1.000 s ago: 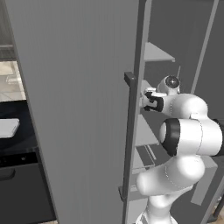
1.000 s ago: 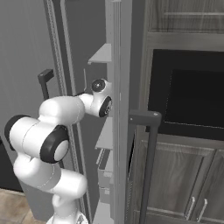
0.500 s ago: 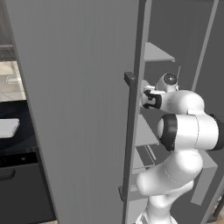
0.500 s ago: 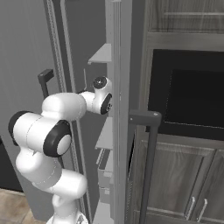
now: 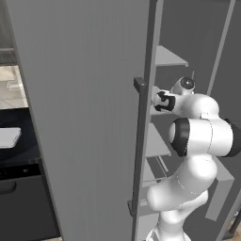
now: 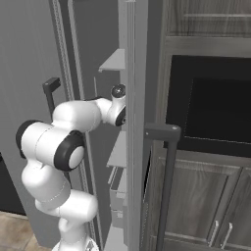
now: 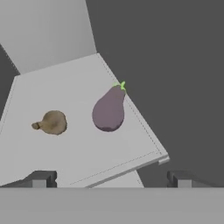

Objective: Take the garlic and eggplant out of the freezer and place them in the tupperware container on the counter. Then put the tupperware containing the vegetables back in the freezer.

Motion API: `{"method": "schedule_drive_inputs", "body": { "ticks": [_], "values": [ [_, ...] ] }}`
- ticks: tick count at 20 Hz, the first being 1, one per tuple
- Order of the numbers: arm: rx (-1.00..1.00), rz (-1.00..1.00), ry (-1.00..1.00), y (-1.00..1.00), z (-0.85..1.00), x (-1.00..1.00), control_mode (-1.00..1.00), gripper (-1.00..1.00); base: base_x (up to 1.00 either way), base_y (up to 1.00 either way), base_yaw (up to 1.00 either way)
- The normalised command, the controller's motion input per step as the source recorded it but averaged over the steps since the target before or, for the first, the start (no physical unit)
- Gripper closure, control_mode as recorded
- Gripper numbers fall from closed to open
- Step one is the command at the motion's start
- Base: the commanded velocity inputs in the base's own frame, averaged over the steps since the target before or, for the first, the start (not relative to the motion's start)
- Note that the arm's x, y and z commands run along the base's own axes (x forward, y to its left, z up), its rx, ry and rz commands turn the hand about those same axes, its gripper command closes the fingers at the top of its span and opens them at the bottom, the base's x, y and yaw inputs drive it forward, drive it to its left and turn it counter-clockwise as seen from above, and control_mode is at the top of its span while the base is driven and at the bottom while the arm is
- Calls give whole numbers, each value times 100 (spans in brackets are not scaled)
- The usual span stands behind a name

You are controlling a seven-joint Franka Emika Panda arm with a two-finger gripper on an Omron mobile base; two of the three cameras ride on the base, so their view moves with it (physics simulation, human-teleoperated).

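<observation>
Freezer (image 5: 84, 117) standing open, big grey door swung out across the left and middle of the left base view, dark bar handle (image 5: 140, 146) running down its edge. White arm reaching in past the door toward the pale shelves, at the middle right of that view. In the hand view, jaws (image 7: 111, 178) spread wide and holding nothing, two dark tips low at the left and right of the frame. Above them, a pale grey shelf (image 7: 74, 144) lying on a slant. Eggplant (image 7: 109, 110) near the middle of the frame, purple and pear-shaped, with a small green tip at the top, resting on the shelf close to its right edge. Garlic (image 7: 52, 122) left of the eggplant, brown and round, apart from it, also on the shelf. Both well clear of the jaws. Tupperware container (image 5: 8, 138) at the far left of the left base view, white and flat, sitting on the black counter (image 5: 21, 153).
</observation>
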Motion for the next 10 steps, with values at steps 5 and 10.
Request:
{"method": "schedule_drive_inputs", "body": {
  "ticks": [5,10],
  "values": [
    [0,0,0,-7,0,18,-100,-100,0,0,0],
    [0,0,1,0,0,23,-100,-100,0,0,0]
  ]
}}
